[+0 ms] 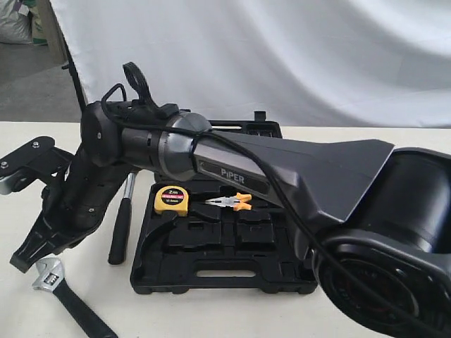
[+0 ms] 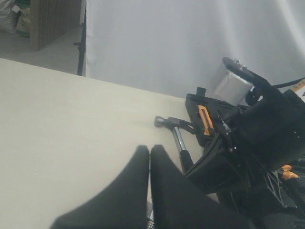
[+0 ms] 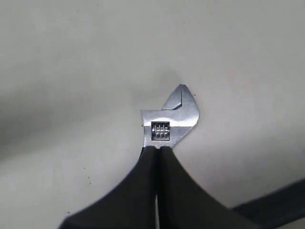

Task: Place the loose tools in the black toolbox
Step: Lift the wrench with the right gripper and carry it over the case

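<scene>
The adjustable wrench (image 1: 49, 275) lies flat at the table's front left, its black handle running toward the front edge. My right arm reaches across the toolbox. Its right gripper (image 1: 25, 259) hangs shut just over the wrench. In the right wrist view the shut right gripper (image 3: 158, 148) ends at the base of the silver wrench head (image 3: 170, 119), with nothing seen between the fingers. The claw hammer (image 1: 120, 232) lies left of the open black toolbox (image 1: 218, 276), its head behind the arm. My left gripper (image 2: 149, 149) is shut and holds nothing; the hammer (image 2: 174, 125) lies beyond it. The tape roll is out of view.
A yellow tape measure (image 1: 171, 199) and orange-sleeved pliers (image 1: 230, 203) sit in the toolbox recesses. The right arm's body (image 1: 232, 169) covers the toolbox's back half. A black bracket of the right arm (image 1: 28, 158) stands at the far left. A white curtain hangs behind the table.
</scene>
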`<state>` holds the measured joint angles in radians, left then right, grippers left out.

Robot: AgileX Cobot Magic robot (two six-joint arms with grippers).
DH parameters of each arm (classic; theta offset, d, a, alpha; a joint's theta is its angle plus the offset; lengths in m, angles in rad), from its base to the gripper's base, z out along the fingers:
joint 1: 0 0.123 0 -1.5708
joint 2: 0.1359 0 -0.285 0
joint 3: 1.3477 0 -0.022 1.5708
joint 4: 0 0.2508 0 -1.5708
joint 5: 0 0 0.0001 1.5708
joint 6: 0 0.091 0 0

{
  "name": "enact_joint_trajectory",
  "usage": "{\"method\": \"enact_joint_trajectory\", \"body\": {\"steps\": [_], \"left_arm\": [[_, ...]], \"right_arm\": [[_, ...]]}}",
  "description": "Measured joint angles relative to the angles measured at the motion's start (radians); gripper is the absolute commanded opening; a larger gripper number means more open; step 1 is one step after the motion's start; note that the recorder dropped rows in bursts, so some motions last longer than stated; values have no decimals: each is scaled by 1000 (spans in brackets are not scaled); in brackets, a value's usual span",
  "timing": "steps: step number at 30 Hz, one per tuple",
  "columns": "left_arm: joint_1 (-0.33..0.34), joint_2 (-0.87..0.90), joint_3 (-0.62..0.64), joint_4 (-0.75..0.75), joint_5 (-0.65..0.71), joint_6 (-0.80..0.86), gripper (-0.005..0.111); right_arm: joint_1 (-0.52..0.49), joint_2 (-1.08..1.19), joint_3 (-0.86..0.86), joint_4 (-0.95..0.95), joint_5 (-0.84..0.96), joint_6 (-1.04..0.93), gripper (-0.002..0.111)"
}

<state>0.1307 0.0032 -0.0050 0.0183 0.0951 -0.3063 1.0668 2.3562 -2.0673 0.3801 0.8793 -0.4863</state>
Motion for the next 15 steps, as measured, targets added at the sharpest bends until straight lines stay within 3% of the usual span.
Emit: {"method": "enact_joint_trajectory", "body": {"steps": [5, 12, 15], "left_arm": [[0, 0, 0, 0, 0, 0, 1], [0, 0, 0, 0, 0, 0, 1], [0, 0, 0, 0, 0, 0, 1]], "right_arm": [[0, 33, 0, -4, -64, 22, 4], [34, 76, 0, -103, -165, 179, 60], [48, 93, 0, -121, -177, 198, 75]]}}
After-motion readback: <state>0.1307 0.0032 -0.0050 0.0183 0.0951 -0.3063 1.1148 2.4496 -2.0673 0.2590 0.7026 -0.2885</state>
